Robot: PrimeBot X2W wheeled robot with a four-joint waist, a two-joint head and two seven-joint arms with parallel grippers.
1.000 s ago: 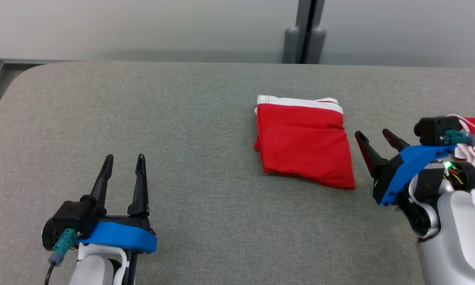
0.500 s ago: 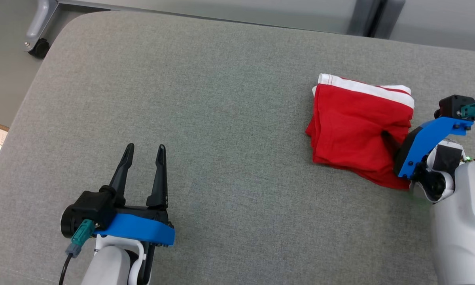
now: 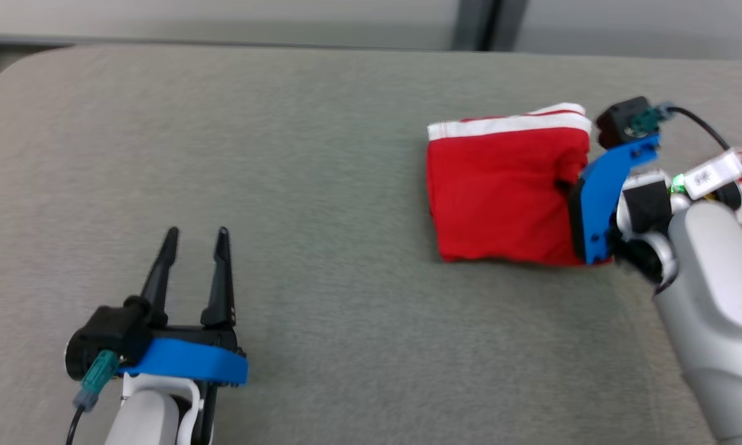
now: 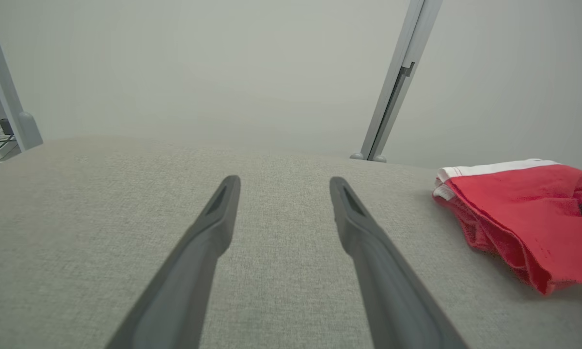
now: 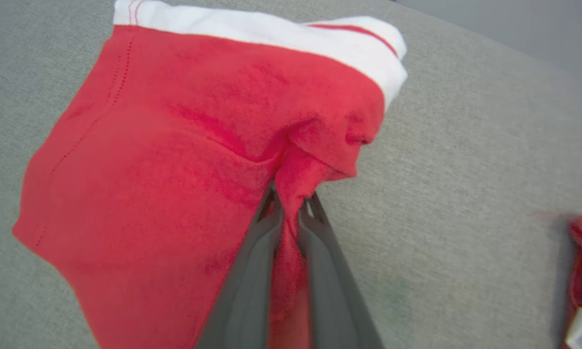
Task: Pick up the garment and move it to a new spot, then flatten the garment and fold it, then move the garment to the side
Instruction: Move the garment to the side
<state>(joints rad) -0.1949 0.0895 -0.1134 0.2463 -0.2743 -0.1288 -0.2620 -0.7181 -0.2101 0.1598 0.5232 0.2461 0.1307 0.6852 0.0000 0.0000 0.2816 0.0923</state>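
Grey fabric table; pale plain wall behind; grey upright post.

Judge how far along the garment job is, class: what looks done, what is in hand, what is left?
Done: the red garment lies folded into a compact rectangle on the grey table. In hand: the right tool is shut on a pinch of its edge; the left tool stands open. Left: carrying it to the side, just begun.
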